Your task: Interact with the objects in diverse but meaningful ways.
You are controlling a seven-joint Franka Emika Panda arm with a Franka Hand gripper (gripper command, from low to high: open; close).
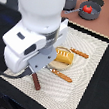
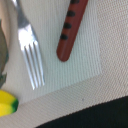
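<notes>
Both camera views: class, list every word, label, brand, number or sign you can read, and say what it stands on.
None can be read in either view.
The robot arm, placemat, fork, sausage, banana, bread and tomato show no print.
The sausage carries only dark stripes, not letters.

A large white, glossy, rounded robot arm of moulded plastic (image 1: pixel 37 25) is seen in the exterior view, filling the upper left of the picture; a smooth cylindrical upper link is joined to a bulkier, blocky wrist housing with softened corners; grey shading is shown along the seams between segments; a pale grey flat mounting plate (image 1: pixel 37 62) is fitted beneath the housing; no part of the body is shown in the wrist view.
</notes>
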